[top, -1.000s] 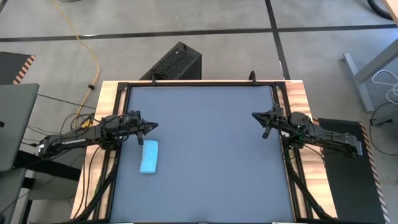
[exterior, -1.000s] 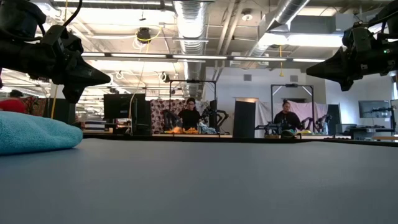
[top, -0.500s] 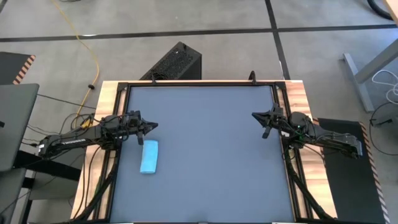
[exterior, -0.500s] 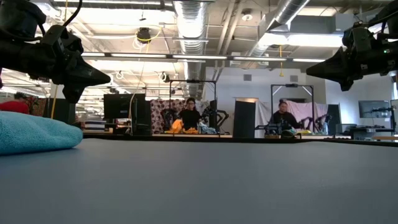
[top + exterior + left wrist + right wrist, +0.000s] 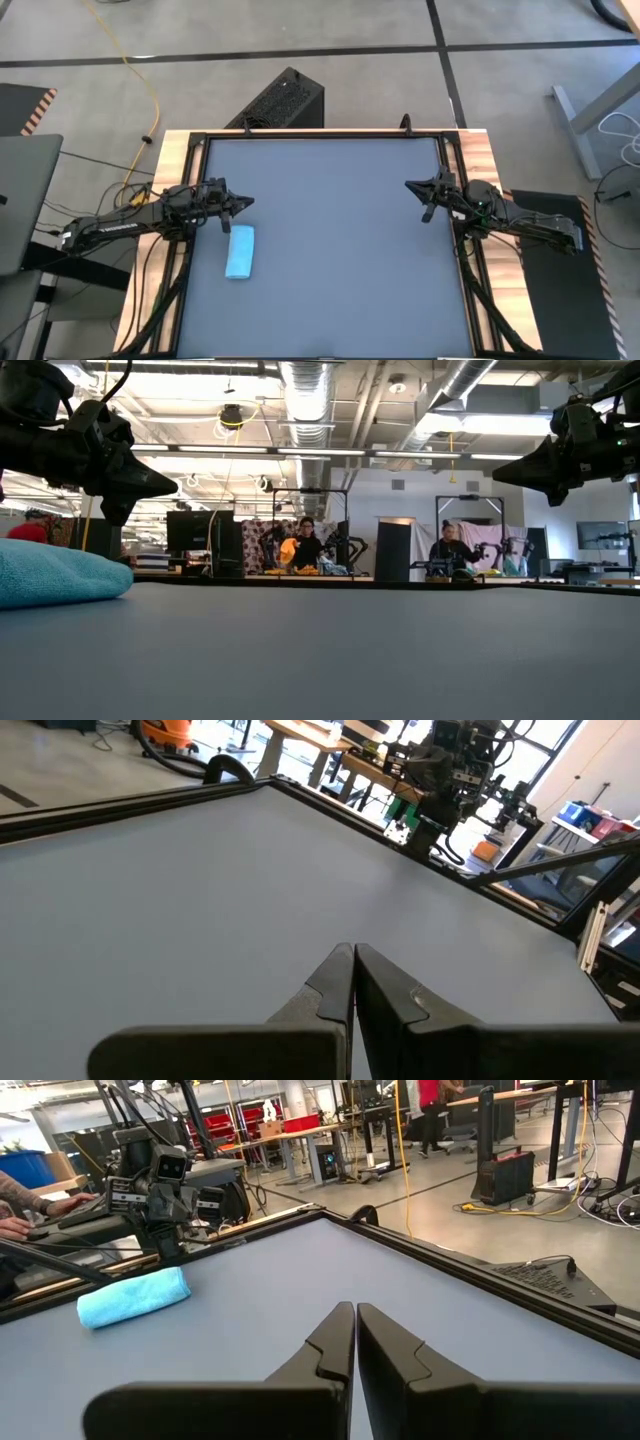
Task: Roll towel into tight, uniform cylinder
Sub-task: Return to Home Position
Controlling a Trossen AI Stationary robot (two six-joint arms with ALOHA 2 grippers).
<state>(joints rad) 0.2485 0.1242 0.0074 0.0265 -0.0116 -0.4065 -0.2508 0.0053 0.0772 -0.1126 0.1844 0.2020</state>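
The light-blue towel lies rolled as a short cylinder (image 5: 240, 251) on the dark grey tabletop near the left edge. It also shows in the low view (image 5: 55, 572) and in the right wrist view (image 5: 133, 1297). My left gripper (image 5: 248, 204) is shut and empty, raised just beyond the cylinder's far end; its shut fingers show in the left wrist view (image 5: 353, 956). My right gripper (image 5: 411, 186) is shut and empty, raised near the table's right edge; it shows in the right wrist view (image 5: 355, 1315).
A black frame rail (image 5: 320, 135) runs around the tabletop. A black box (image 5: 283, 100) stands on the floor beyond the far edge. People stand at benches in the room behind (image 5: 303, 548). A person's hand rests at a bench (image 5: 25, 1192).
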